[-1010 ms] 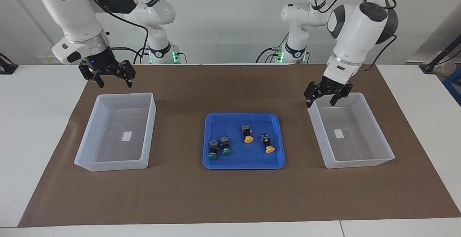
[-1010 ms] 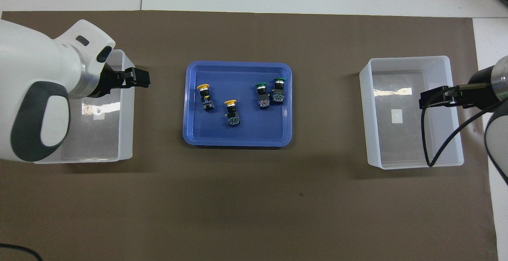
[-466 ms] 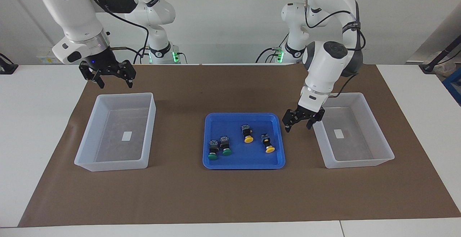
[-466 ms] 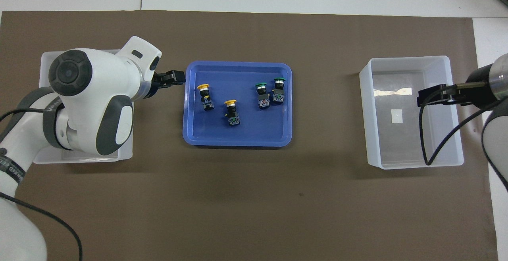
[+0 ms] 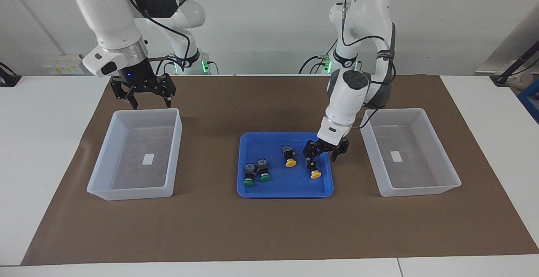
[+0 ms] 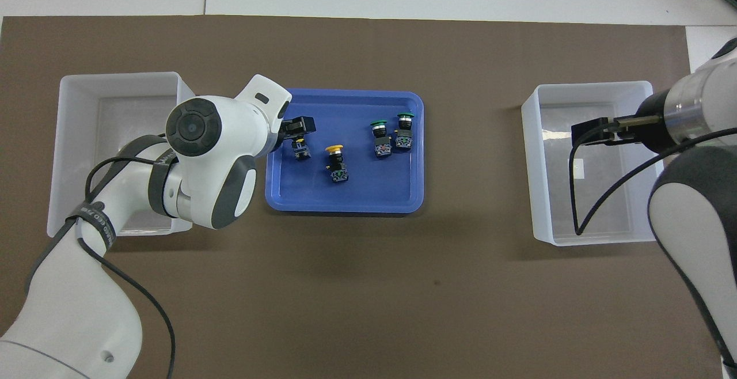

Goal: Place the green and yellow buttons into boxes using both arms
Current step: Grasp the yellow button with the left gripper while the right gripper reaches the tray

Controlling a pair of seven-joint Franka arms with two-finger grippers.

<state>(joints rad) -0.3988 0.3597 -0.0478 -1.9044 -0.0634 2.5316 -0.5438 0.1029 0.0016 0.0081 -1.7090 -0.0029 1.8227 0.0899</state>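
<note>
Left claw [image 5: 323,153] hangs open over the yellow button [image 5: 313,168] in the blue tray [image 5: 284,190], straddling it for a grasp. Right claw [image 5: 143,94], open and empty, waits over its box [image 5: 135,154].

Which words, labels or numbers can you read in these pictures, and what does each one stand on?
None can be read with certainty.
On the black band round the left arm: white lettering, too blurred to read.
On the white sticker in the box at the right arm's end: no legible writing.
On the white sticker in the box at the left arm's end: no legible writing.
</note>
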